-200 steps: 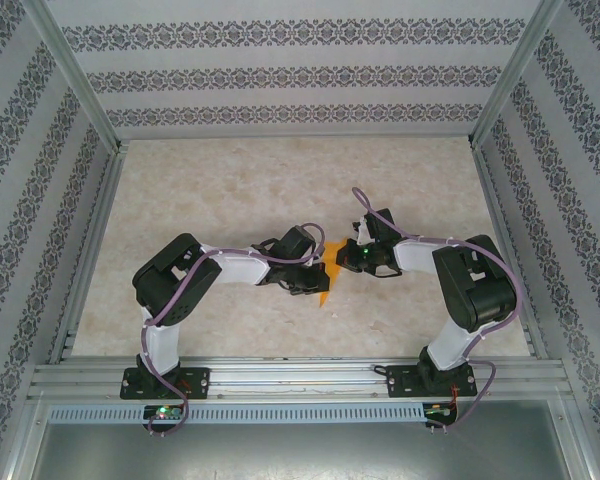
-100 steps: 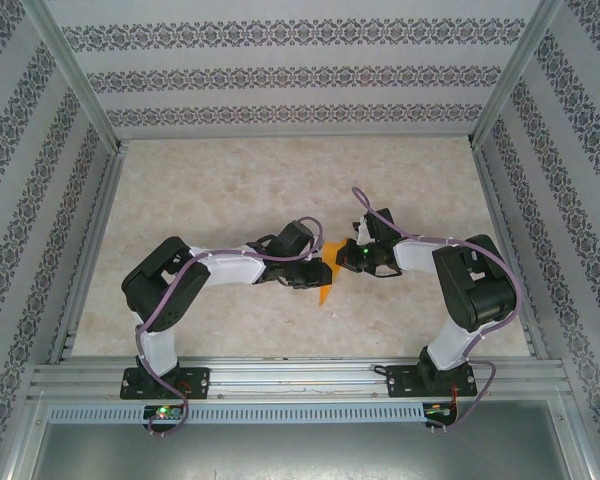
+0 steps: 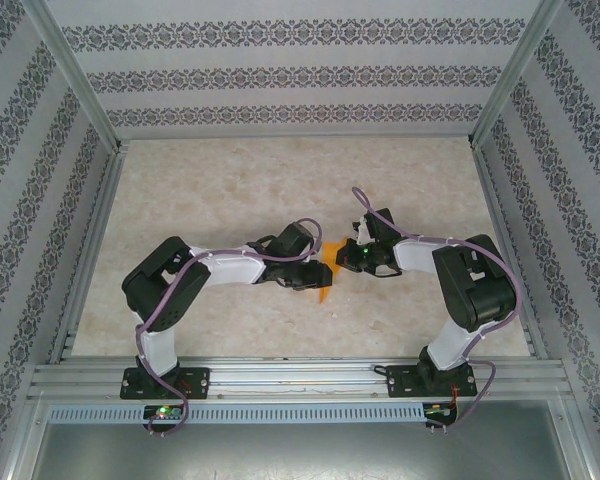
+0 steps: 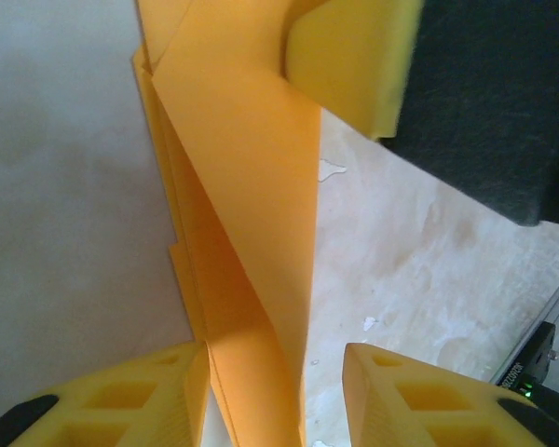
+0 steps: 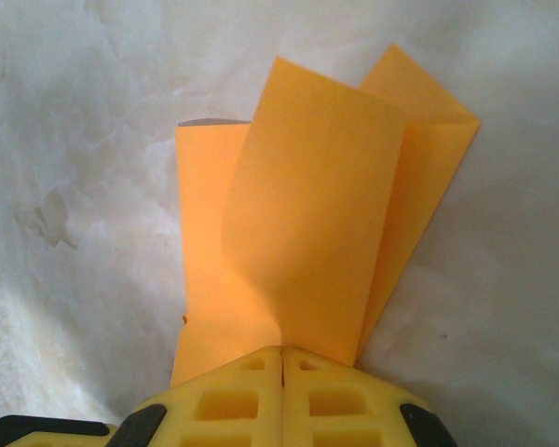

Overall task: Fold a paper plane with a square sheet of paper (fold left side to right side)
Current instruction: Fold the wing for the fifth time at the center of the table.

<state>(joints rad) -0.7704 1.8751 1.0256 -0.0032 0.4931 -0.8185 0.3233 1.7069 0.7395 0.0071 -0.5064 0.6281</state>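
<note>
Mid-counter [image 3: 230,190], smack between arms: thin matte orange paper [image 5: 307,214], folded into narrow layered wedge, crisp creases. Pinched tight by right end effector [image 5: 281,358], loosely straddled by half-open left end effector [image 4: 275,377].

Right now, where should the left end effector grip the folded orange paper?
Probably the raised flap of the folded orange paper, from the left, opposite the right end effector pinching its end. The flap stands off the table, so fingers can straddle it.
</note>
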